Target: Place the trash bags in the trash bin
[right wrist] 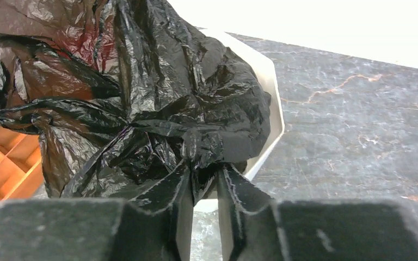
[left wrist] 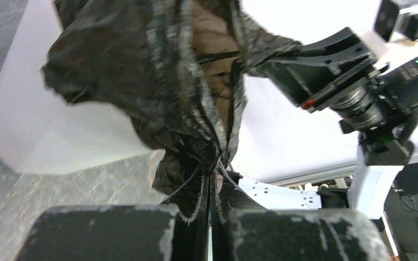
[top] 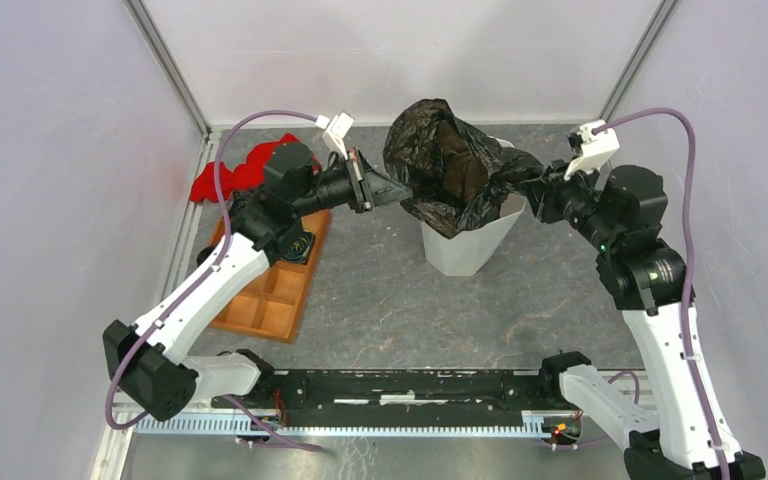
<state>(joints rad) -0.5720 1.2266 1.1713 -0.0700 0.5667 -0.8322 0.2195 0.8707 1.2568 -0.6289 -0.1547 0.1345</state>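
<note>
A glossy black trash bag point(top: 445, 165) hangs spread over the mouth of the white faceted trash bin point(top: 465, 245), partly draped into it. My left gripper point(top: 388, 187) is shut on the bag's left edge; in the left wrist view the jaws pinch the film point(left wrist: 216, 173). My right gripper point(top: 526, 188) is slightly open at the bag's right edge; in the right wrist view a bunched fold point(right wrist: 196, 157) sits between the fingers above the bin's rim point(right wrist: 272, 103). The bag point(left wrist: 158, 81) is stretched between both grippers.
An orange compartment tray point(top: 272, 290) lies left of the bin under my left arm. A red cloth point(top: 235, 170) lies at the back left. The white enclosure walls stand close behind and at both sides.
</note>
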